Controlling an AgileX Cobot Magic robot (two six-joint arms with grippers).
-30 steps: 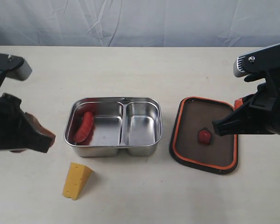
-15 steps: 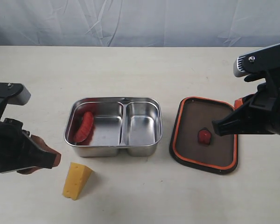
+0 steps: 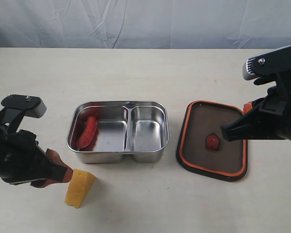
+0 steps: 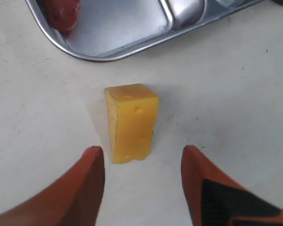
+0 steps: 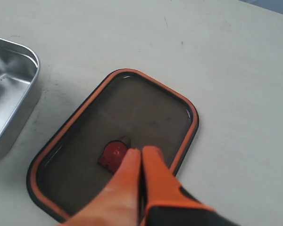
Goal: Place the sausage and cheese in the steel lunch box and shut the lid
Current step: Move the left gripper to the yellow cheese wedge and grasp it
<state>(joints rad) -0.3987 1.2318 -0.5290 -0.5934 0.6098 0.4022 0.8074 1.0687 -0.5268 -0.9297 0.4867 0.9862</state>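
Worktop (image 3: 136, 73): carries all.
Box (image 3: 117, 104): beyond left end effector (image 4: 141, 153).
Lid (image 3: 208, 121): under clenched right end effector (image 5: 140, 153).
Cheese (image 3: 80, 188): on worktop at left's released, spread jaw tips; likely light, rigid; pinch flat sides.
Sausage (image 3: 87, 132): in box.

One sausage (image 3: 87, 132), one cheese (image 3: 81, 187), one steel lunch box (image 3: 117, 156), one lid (image 3: 202, 124).
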